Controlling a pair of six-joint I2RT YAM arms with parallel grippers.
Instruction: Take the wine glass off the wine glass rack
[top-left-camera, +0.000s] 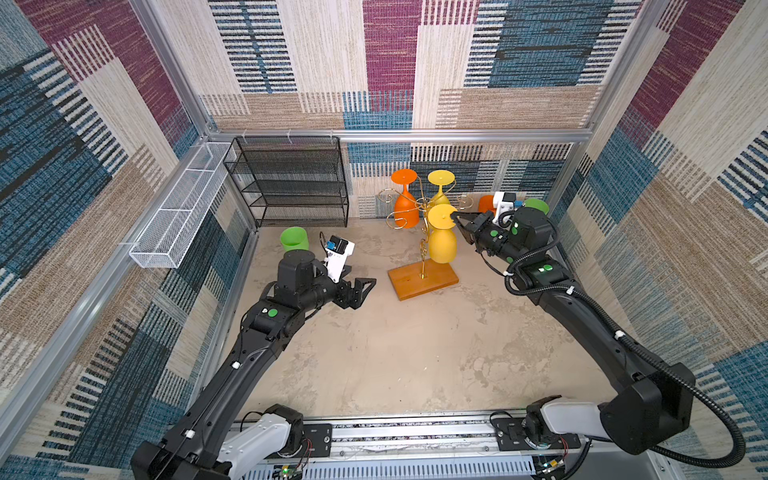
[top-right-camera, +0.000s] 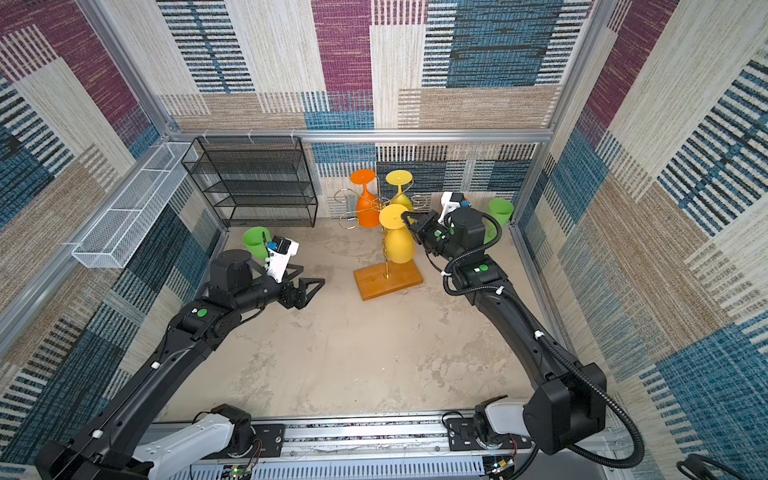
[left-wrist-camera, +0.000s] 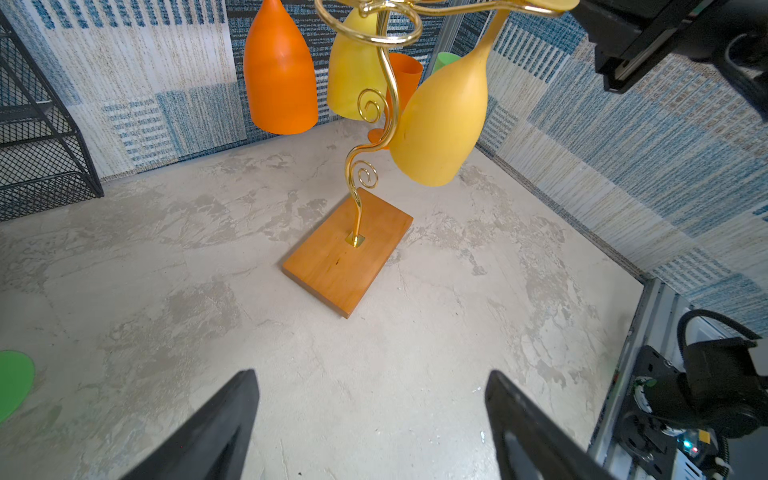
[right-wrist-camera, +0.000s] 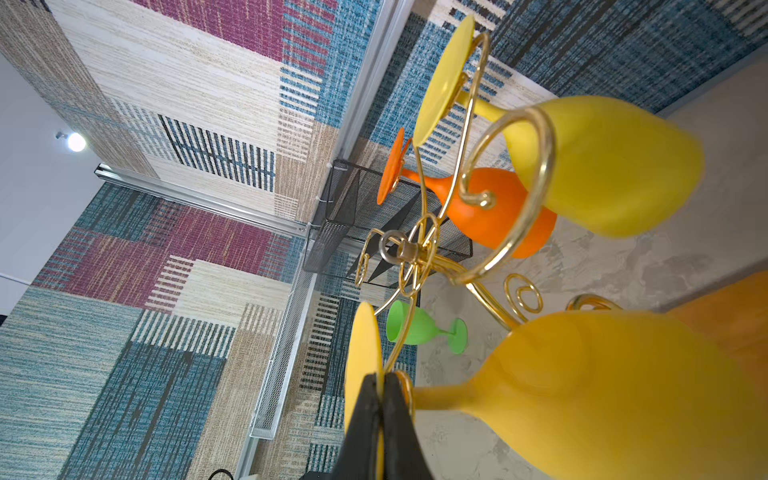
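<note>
Wine glass (top-left-camera: 441, 247) — amber-yellow, hanging inverted; foot seemingly pinched by right gripper (top-left-camera: 455, 215).

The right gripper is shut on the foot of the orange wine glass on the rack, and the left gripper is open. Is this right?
No: the right wrist view shows the right gripper shut on the foot of the front yellow wine glass. The rest is right.
</note>
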